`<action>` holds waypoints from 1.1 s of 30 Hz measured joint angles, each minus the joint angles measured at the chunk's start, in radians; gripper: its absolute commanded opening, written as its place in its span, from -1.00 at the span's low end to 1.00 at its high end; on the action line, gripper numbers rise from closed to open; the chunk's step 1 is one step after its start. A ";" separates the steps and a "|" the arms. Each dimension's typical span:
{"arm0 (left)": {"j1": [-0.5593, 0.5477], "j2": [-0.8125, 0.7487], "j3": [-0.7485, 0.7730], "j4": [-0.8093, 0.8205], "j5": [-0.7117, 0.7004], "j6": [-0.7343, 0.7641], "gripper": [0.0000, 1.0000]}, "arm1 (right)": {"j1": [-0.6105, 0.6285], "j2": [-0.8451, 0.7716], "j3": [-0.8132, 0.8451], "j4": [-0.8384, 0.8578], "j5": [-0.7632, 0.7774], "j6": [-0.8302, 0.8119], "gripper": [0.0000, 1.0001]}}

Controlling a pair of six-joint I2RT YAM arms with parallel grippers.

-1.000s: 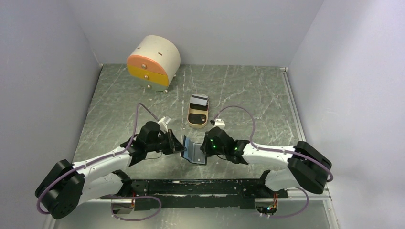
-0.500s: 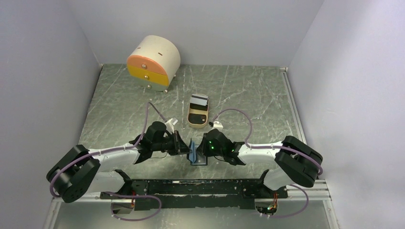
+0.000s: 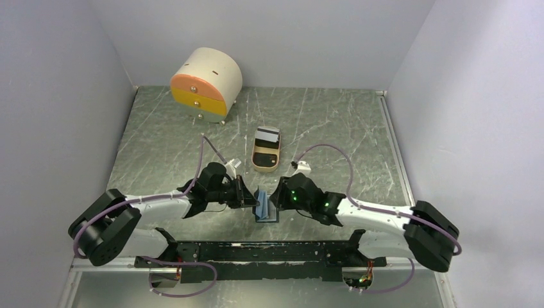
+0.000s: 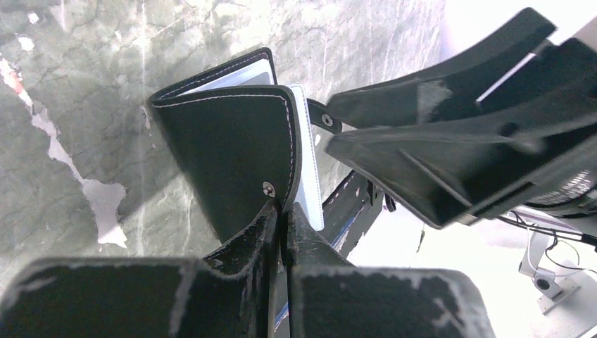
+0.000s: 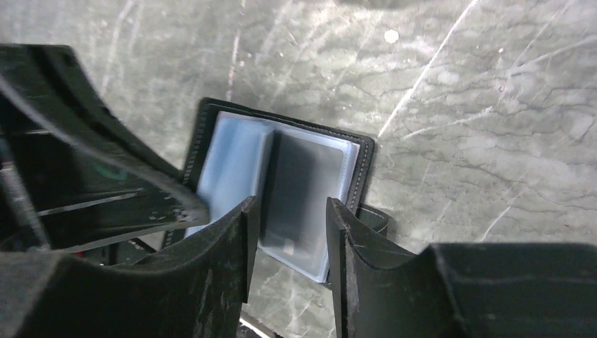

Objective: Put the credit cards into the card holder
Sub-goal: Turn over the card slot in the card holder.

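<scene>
The card holder (image 3: pixel 265 206) is lying with one half flat on the marbled grey-green table (image 3: pixel 333 128) and its other half raised, half-open like a small book, between the two grippers. From the left wrist view, its outer cover (image 4: pixel 232 148) is showing as smooth black leather-like material with pale stitching along the rim and a small metal snap stud. Its short snap tab is sticking out on the side away from the left arm.

The left gripper (image 4: pixel 281 211) is pinching the free edge of that cover just beside the stud. Its two dark, scuffed fingers are pressing together with only the thin flap between them.

The right gripper (image 5: pixel 290 205) is hanging over the holder's inner face with its fingers parted narrowly. They are straddling the near edge of the glossy clear plastic sleeves (image 5: pixel 236 165). I cannot tell whether they are touching the sleeves. One sleeve is looking pale blue and the other dark; whether a card is sitting in either is unclear.

Beyond the card holder, away from the arm bases, a tan oval tray (image 3: pixel 264 165) is lying flat. The credit cards (image 3: pixel 267 135), thin and light with a dark stripe, are resting across its far end. Farther beyond and to the left, a cream rounded drawer box (image 3: pixel 215 70) with orange and yellow drawer fronts is sitting near the back wall.
</scene>
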 measured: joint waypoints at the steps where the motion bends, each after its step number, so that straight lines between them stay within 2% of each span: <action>1: 0.000 0.005 0.003 0.001 0.002 0.000 -0.82 | 0.000 -0.031 0.000 -0.013 0.005 0.000 -0.11; 4: -0.001 0.018 0.006 0.011 0.007 0.000 -0.82 | 0.000 -0.097 0.000 -0.035 0.014 -0.001 -0.12; 8: -0.001 0.019 0.006 0.014 0.009 -0.002 -0.82 | 0.000 -0.126 0.006 -0.038 0.003 -0.011 -0.26; 18: -0.001 -0.030 0.006 -0.034 -0.004 -0.002 -0.82 | 0.000 0.005 0.032 -0.005 -0.062 -0.027 -0.33; 23: -0.002 -0.101 0.005 -0.113 -0.045 -0.003 -0.51 | 0.000 0.053 0.032 0.029 -0.074 -0.042 -0.34; 28: -0.002 -0.165 0.000 -0.180 -0.082 -0.006 -0.35 | 0.000 0.142 0.032 0.053 -0.081 -0.056 -0.29; 33: -0.002 -0.214 -0.019 -0.206 -0.105 -0.009 -0.30 | 0.000 0.191 0.076 0.061 -0.098 -0.088 -0.29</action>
